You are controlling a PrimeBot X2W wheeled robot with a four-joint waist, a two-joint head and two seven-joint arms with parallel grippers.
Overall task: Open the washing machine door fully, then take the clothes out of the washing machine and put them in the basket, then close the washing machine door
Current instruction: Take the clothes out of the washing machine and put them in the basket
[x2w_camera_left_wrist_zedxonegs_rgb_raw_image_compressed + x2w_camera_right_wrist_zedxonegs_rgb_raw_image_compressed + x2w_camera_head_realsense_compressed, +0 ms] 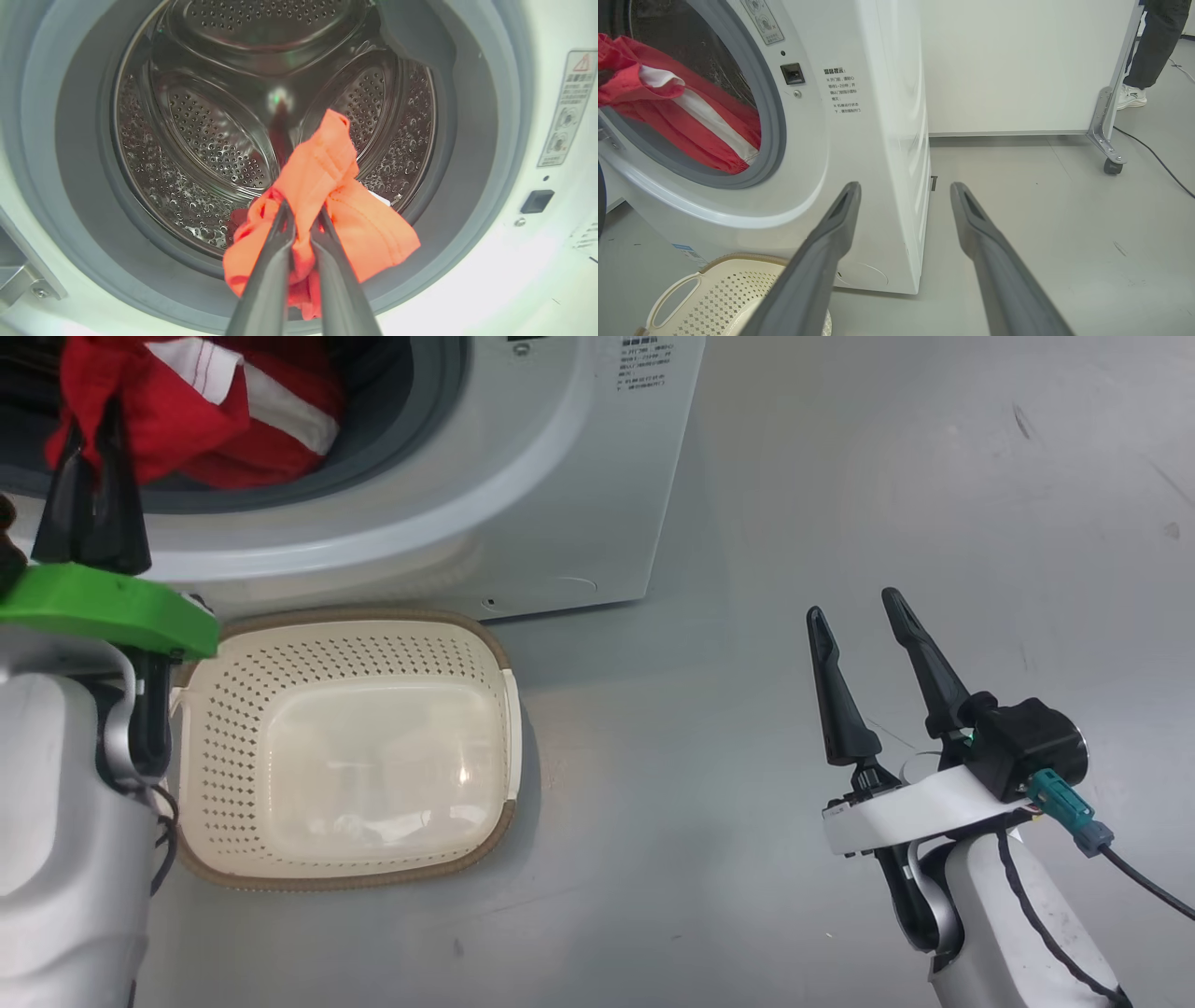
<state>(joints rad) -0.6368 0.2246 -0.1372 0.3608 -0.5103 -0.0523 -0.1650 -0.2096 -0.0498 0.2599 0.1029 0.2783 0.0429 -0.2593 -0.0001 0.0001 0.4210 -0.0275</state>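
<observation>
Floor [840,523], grey and open, spreads right of the washing machine [560,476] and around the right pincer [854,605], whose long dark fingers stand apart, pointing up the head view. The cream perforated basket [355,880], rounded and brown-rimmed, sits just before the machine's front. Inside the grey rubber ring [84,186], the left pincer [303,208] is clamped on the red, white-striped clothes [322,158], bunched at the mouth of the dimpled steel drum [210,140].
</observation>
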